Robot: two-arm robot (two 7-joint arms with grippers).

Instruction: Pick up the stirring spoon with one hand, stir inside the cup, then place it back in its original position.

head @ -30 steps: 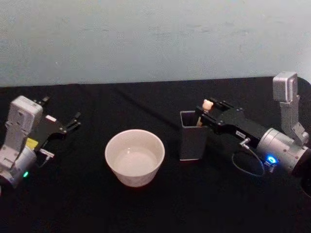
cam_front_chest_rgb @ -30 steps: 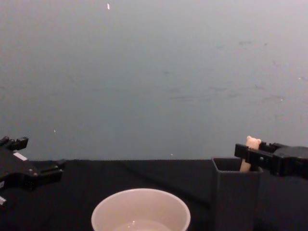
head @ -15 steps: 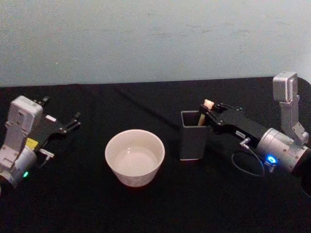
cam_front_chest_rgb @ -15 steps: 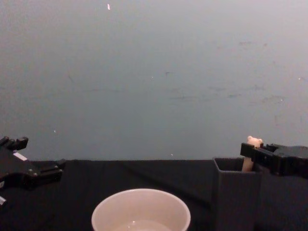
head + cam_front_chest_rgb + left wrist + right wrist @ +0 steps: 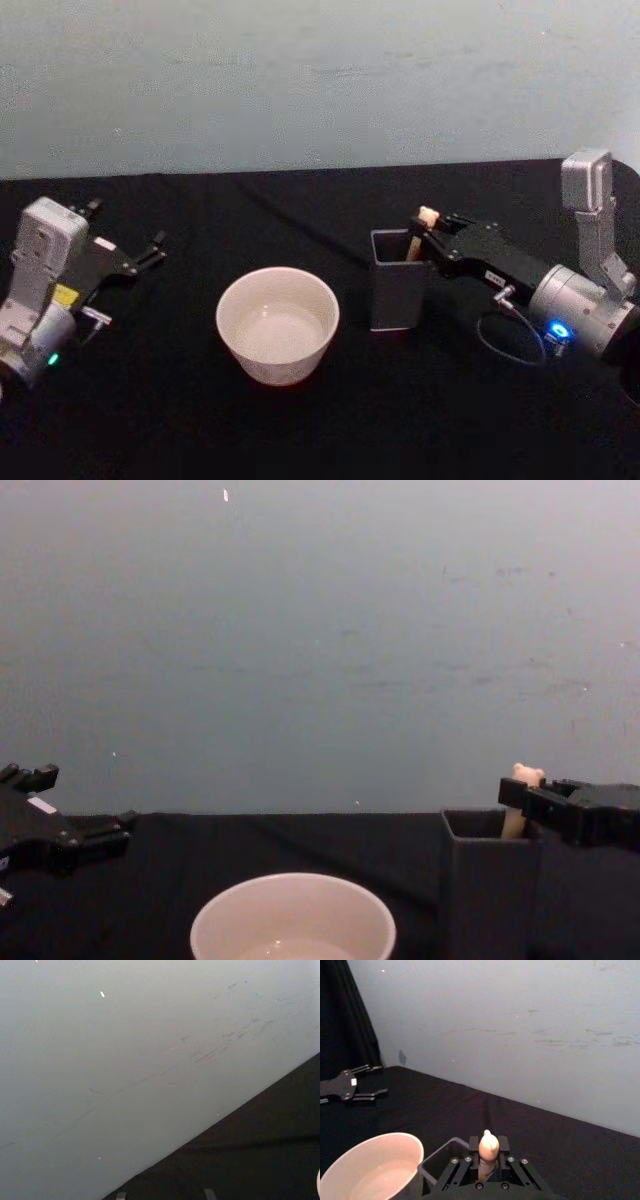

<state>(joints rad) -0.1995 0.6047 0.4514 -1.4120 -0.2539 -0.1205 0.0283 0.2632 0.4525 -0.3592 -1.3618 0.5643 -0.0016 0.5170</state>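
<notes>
Finding the cup (image 5: 272, 366) closest to the front edge of the surface (image 5: 300, 440): wide, round, cream-white, standing upright with nothing touching it. Moving a little farther back and toward the right edge, reaching the dark square-mouthed holder (image 5: 398, 295), standing just beside the cup but apart from it. Gripping the stirring spoon (image 5: 427, 216) there with the right end effector (image 5: 425, 238), fingers closed on the cream handle just under the little bear head, with bowl and neck hiding down inside the holder. Judging this as the grasp at the holder, probably ahead of the stir. Needing next a straight upward pull clearing the holder's rim, then a short carry leftward over the cup. Parking the left end effector (image 5: 155, 250) near the left edge, fingers spread and holding nothing.
</notes>
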